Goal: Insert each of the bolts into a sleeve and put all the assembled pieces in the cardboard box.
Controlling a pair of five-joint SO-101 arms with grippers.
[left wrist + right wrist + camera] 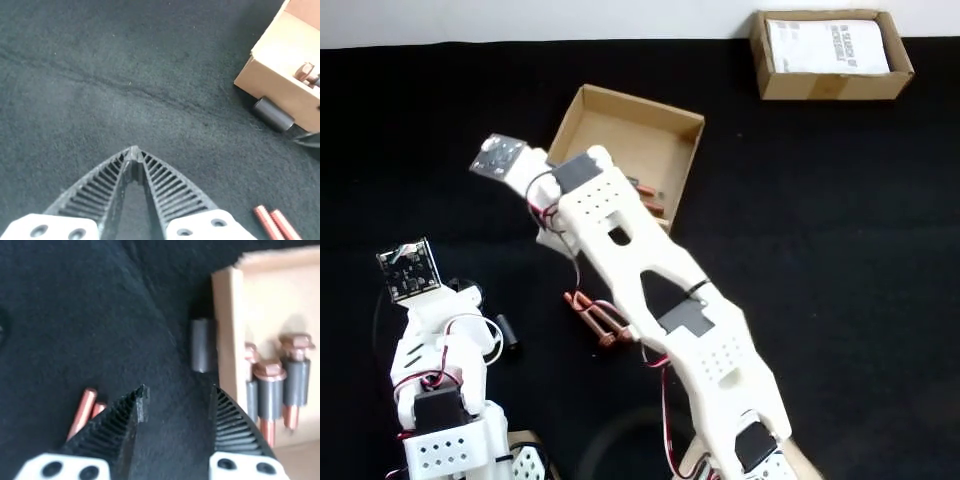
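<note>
sleeved bolts (271, 395) inside cardboard box (227, 325)

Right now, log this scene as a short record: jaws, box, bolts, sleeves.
left jaws: shut, empty, over the table
right jaws: open, empty, close to the box's outer wall
cardboard box: open-topped, holds assembled pieces, three visible
loose sleeve: lying on the table beside the box's outer wall
loose bolts: on the table outside the box, not sleeved
</note>
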